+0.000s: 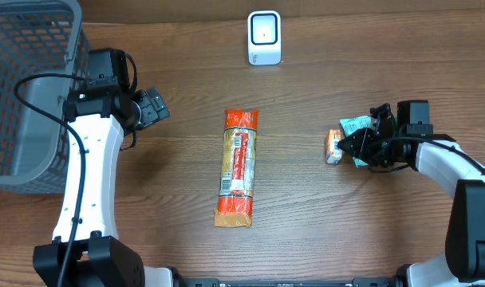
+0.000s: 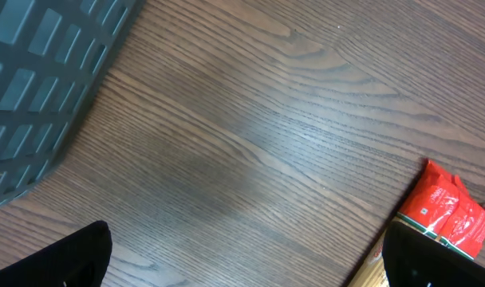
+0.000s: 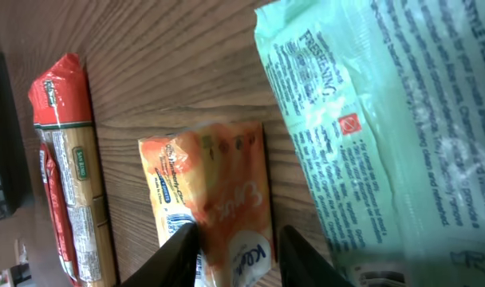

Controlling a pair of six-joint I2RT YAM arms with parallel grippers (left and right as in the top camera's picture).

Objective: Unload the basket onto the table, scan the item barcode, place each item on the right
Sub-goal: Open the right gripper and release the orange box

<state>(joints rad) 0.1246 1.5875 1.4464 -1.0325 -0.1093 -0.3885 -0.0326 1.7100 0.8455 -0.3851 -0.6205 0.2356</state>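
Note:
A small orange tissue pack (image 3: 210, 187) lies flat on the table, with a barcode (image 3: 175, 220) near its left edge. My right gripper (image 3: 241, 253) straddles the pack's near end and is narrowly open. One finger lies over the barcode edge, and a thin gap shows at the other finger (image 3: 302, 251). From overhead, the right gripper (image 1: 346, 147) meets the pack (image 1: 333, 146) at the right of the table. A long orange-red package (image 1: 238, 167) lies in the middle. The white scanner (image 1: 264, 37) stands at the back. My left gripper (image 1: 155, 106) hangs wide open and empty at the left.
A green printed pack (image 3: 386, 119) lies right beside the orange pack, also visible overhead as the green pack (image 1: 356, 125). A grey mesh basket (image 1: 27, 88) fills the back left corner. In the left wrist view the long package's red end (image 2: 450, 211) sits by my right finger (image 2: 438, 259).

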